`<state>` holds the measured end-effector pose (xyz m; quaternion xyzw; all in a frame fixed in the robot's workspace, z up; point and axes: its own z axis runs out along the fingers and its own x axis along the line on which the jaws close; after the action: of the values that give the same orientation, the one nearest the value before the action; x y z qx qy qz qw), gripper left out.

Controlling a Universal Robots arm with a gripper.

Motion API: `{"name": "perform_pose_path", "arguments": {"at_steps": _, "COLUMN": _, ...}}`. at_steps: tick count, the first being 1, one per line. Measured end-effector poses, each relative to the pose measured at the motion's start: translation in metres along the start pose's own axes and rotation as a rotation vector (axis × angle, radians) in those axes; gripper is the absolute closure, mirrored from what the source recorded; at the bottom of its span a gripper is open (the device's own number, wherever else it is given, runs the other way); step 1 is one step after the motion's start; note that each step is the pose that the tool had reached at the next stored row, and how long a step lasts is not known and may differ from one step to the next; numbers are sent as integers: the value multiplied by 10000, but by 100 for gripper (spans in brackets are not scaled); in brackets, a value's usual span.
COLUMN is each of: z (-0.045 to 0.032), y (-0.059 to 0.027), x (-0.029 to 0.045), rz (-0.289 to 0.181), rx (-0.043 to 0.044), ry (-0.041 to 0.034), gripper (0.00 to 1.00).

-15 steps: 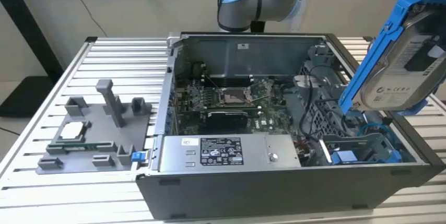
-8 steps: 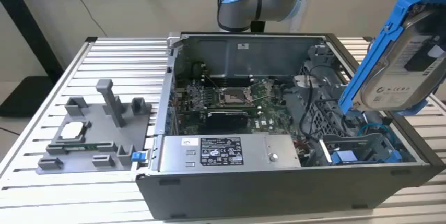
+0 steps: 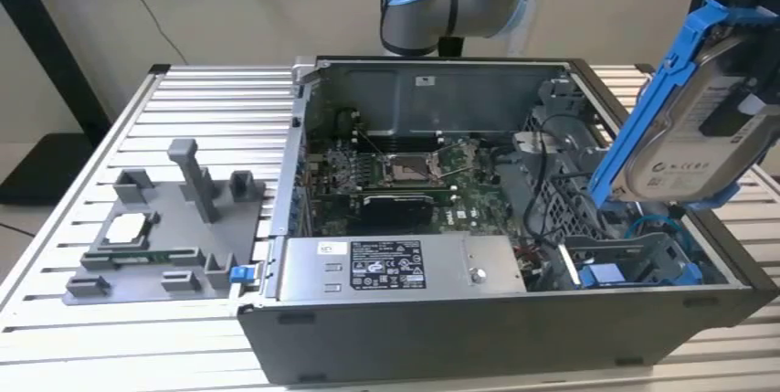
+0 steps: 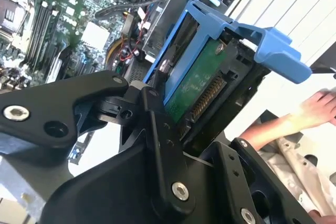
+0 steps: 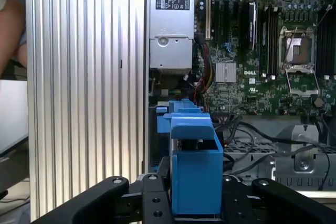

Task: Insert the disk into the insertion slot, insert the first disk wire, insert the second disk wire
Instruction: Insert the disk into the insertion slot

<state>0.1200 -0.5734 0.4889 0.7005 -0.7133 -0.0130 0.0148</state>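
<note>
Gripping the flat, rectangular silver-grey disk [image 3: 678, 150] with its white label and bright blue plastic carrier, the black two-fingered gripper [image 5: 195, 203] is clamped on it from both sides, each finger against a flank of the carrier in the first wrist view. In the exterior view the disk hangs in the air over the exterior view's right end of the open dark grey metal computer case [image 3: 488, 333], touching nothing else. Its long axis is steep and leaning. Below its lower end, apart from it, sits the grey metal drive cage with blue fittings [image 3: 622, 255], which I judge to be the insertion slot. Counted: one disk, one gripper, one case, one grey label-topped power supply box [image 3: 403, 264], one green motherboard [image 3: 403, 168]. A person's forearm [image 4: 283, 121] shows past the disk in the second wrist view.
</note>
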Motion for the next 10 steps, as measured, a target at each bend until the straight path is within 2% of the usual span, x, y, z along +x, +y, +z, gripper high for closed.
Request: {"name": "perform_pose_path", "arguments": {"at_steps": 10, "z": 117, "y": -29, "x": 0, "rz": 0, "rx": 0, "ry": 0, "gripper": 0}}
